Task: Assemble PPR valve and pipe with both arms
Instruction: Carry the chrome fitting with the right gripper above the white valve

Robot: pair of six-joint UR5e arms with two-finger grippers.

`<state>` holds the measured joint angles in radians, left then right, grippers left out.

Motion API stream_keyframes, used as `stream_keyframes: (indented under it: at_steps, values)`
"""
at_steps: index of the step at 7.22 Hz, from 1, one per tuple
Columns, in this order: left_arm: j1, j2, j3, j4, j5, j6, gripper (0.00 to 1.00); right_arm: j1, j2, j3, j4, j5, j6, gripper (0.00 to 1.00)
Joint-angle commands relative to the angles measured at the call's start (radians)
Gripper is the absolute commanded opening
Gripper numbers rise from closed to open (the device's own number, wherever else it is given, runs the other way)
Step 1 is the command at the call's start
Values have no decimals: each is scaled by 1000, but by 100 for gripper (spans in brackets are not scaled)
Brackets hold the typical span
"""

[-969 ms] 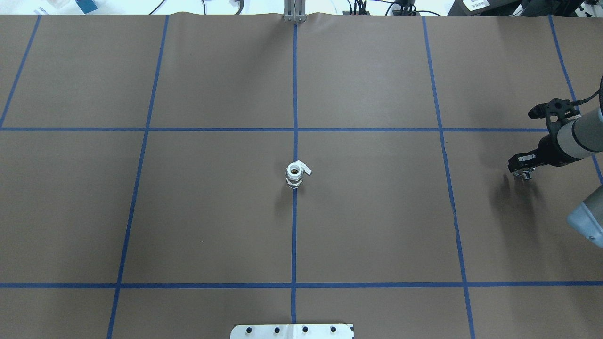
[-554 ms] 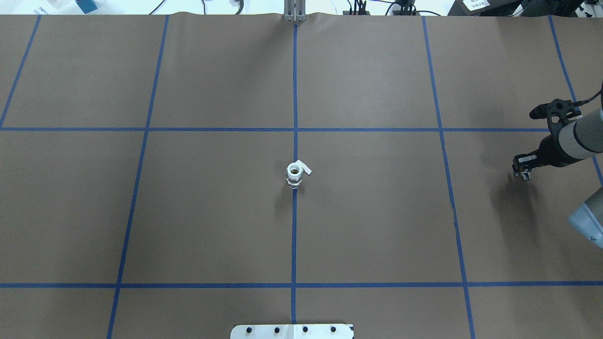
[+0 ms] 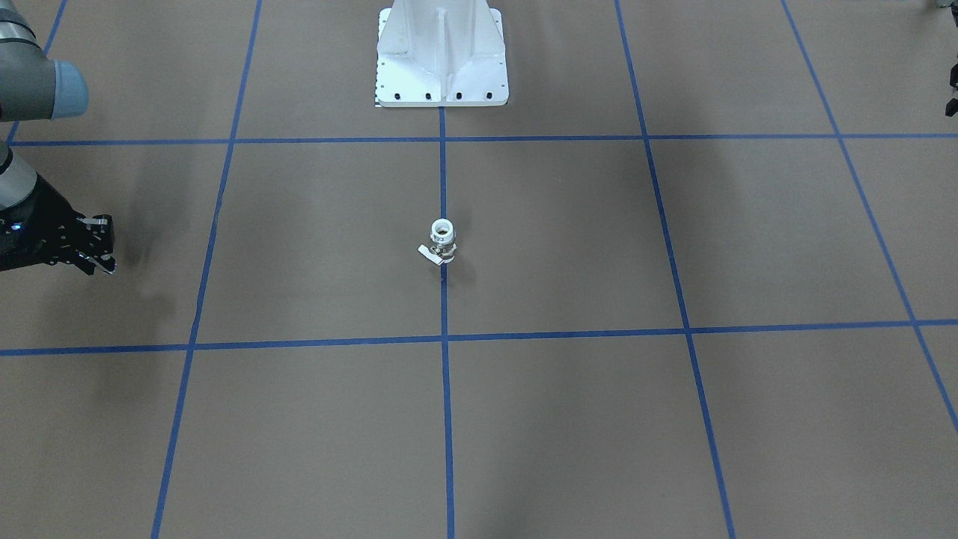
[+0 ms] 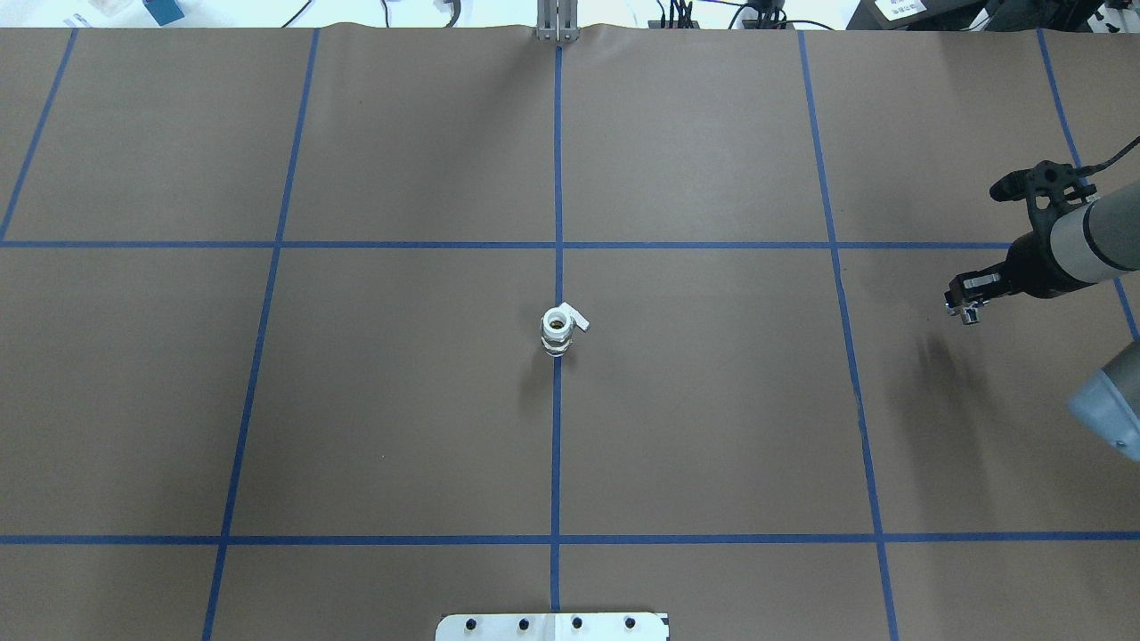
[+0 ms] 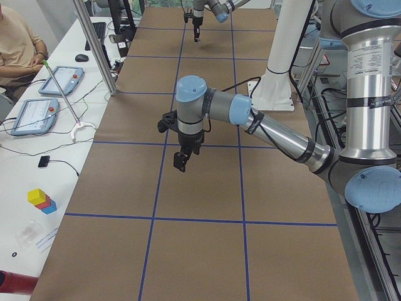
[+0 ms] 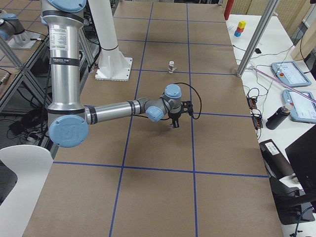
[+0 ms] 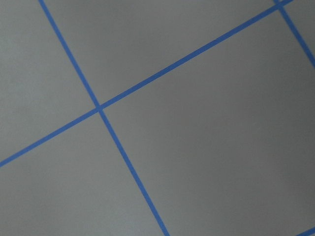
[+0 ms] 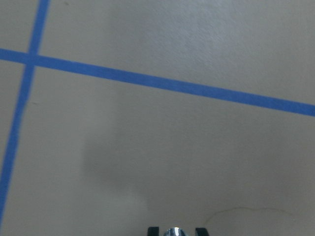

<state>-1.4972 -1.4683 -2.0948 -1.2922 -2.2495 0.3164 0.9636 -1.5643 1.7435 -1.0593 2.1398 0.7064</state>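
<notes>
The PPR valve [image 4: 558, 328] stands upright on the centre tape line, white ring end up and its lever pointing right; it also shows in the front view [image 3: 441, 241] and the right side view [image 6: 171, 65]. My right gripper [image 4: 964, 304] hovers far to its right, shut on the small shiny pipe [image 8: 173, 231], which peeks out between the black fingertips [image 8: 153, 230]. My left gripper [image 5: 181, 161] hangs above the table at the left end. Only its edge [image 3: 953, 90] shows in the front view, and it is wide open.
The white bolted pedestal [image 3: 441, 56] stands at the robot's side of the table. Blue tape lines [image 4: 557, 178] split the brown table cover into squares. Side tables hold tablets [image 5: 34, 113], and a person [image 5: 15, 47] sits beyond the side opposite the robot.
My right gripper has moved a little left toward the table's middle and slightly farther from the robot, with the pipe still in it. The valve has not moved.
</notes>
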Motion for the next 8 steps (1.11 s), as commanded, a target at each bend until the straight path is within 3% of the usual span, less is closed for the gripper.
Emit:
stream_keyframes:
  at_steps: [1,2,3,4,6,8]
  values:
    - [-131,75,140,-146,-28,100,100,6,103,98,-148,29,97,0]
    - [-185,104,192,-183,-115,119,100,3,200,175,-333,29,151,0]
    - [-216,143,184,-190,-126,124,100,-28,324,204,-482,25,244,0]
    - [-218,151,180,-190,-127,124,100,-84,433,203,-558,3,342,0]
    - [-218,152,180,-190,-127,124,100,-201,615,189,-687,-91,532,0]
    - [-218,152,180,-190,-127,124,100,-279,822,66,-828,-175,687,0]
